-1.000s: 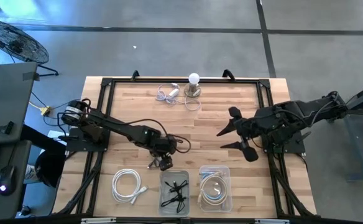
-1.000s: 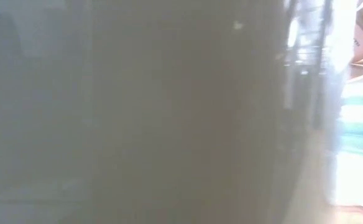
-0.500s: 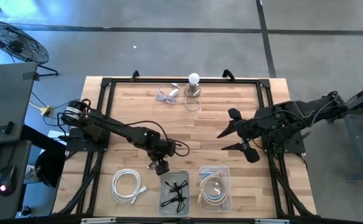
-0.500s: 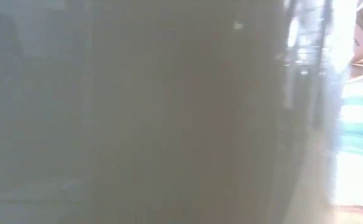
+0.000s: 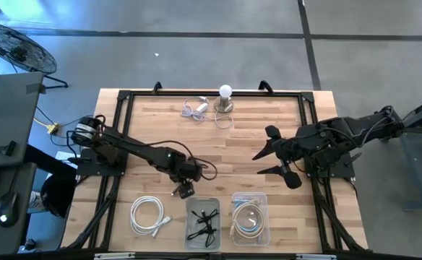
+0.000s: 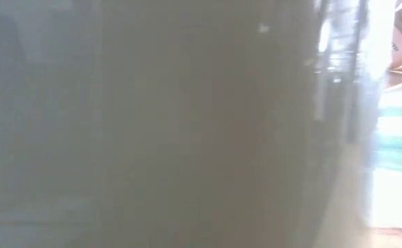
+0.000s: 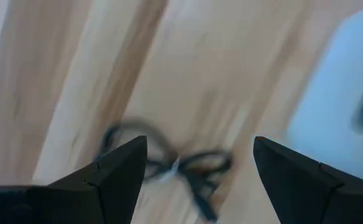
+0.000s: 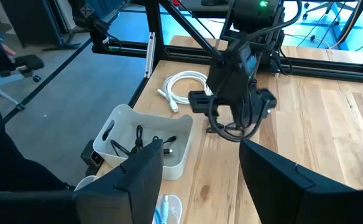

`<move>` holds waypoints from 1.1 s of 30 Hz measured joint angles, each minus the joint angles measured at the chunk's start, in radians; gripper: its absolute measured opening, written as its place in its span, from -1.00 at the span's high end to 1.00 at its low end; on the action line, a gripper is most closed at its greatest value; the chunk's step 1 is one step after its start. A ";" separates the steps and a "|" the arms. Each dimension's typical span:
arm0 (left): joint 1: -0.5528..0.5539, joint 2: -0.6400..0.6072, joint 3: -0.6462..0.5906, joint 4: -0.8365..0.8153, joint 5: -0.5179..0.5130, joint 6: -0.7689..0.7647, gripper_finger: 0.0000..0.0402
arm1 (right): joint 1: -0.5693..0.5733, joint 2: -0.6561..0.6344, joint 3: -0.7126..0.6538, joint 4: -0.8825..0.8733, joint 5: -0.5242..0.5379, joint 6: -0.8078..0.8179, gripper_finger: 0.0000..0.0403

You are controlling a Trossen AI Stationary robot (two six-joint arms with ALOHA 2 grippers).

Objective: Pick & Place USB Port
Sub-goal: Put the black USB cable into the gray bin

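A small black USB cable (image 7: 169, 165), bundled with a pale tie, lies on the wooden table (image 5: 254, 137) just far of the middle bin. My left gripper (image 5: 184, 191) points steeply down over it. In the left wrist view that gripper (image 7: 200, 142) is open, with a finger on either side of the bundle and above it. My right gripper (image 5: 258, 162) hangs open over the table's right half, holding nothing. The low view is blocked by something dark and blurred.
Along the near edge lie a white coiled cable (image 5: 149, 215), a middle bin (image 5: 191, 204) holding black cables and a right bin (image 5: 235, 198) holding pale cables. A light bulb on a base (image 5: 226, 97) and a white cord (image 5: 195, 108) sit at the far edge.
My left gripper has tipped a little steeper over the black cable and its head has drawn slightly back from the middle bin's far edge toward the table's left. Its fingers stay open.
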 joint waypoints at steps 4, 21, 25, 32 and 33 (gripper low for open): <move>-0.001 0.000 0.000 -0.173 -0.009 -0.099 -0.44 | 0.000 0.000 0.000 0.000 0.001 -0.001 -0.01; -0.001 0.000 0.000 -0.265 -0.078 -0.075 -0.44 | 0.000 0.000 0.000 0.000 -0.003 0.012 -0.01; -0.001 0.000 0.000 -0.241 -0.089 -0.001 -0.44 | 0.000 0.000 0.000 0.000 -0.004 0.012 -0.01; -0.001 0.000 0.000 -0.213 -0.081 0.042 -0.44 | 0.000 0.000 0.000 0.000 -0.010 0.015 -0.01; -0.001 0.000 0.000 -0.213 -0.078 0.042 -0.44 | 0.000 0.000 0.000 0.000 -0.010 0.018 -0.01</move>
